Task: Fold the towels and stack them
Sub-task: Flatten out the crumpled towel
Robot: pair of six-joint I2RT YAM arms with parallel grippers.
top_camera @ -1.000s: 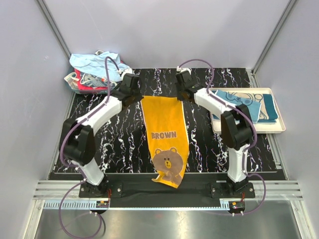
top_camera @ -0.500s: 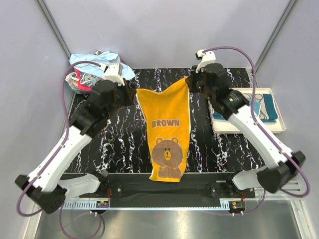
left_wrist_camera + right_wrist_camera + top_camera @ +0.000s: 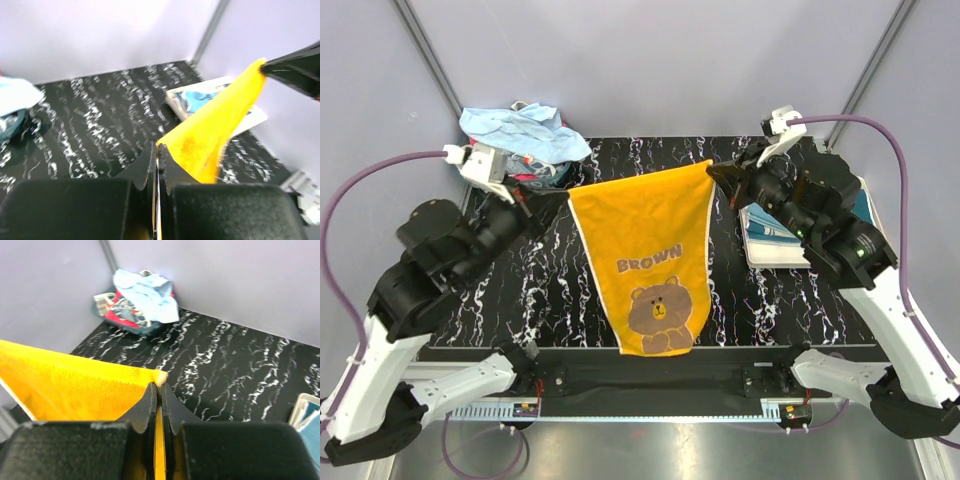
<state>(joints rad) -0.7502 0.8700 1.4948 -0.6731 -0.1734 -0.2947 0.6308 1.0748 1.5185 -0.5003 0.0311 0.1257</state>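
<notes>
Top external view shows the orange-yellow terry towel with the brown bear print [image 3: 645,255] suspended between both grippers, clear of the black marbled tabletop [image 3: 760,300] over most of its length, its lower edge near the table's front. The left gripper [image 3: 560,195] has its jaws closed on one upper corner; the left wrist view confirms cloth pinched right at the fingertips [image 3: 157,150]. The right gripper [image 3: 713,170] has its jaws closed on the opposite upper corner, seen at the tips in the right wrist view [image 3: 160,387]. The top hem runs nearly taut from one pair of jaws to the other, and the cloth hangs below them with the bear upright. This hold most likely serves to spread the towel flat and remove creases so that it can be laid down square for folding. The heap of crumpled light blue and red towels [image 3: 520,140] lies just behind the left jaws, awaiting processing. The stack of folded blue towels [image 3: 768,222] sits below and beside the right jaws, the probable destination.
</notes>
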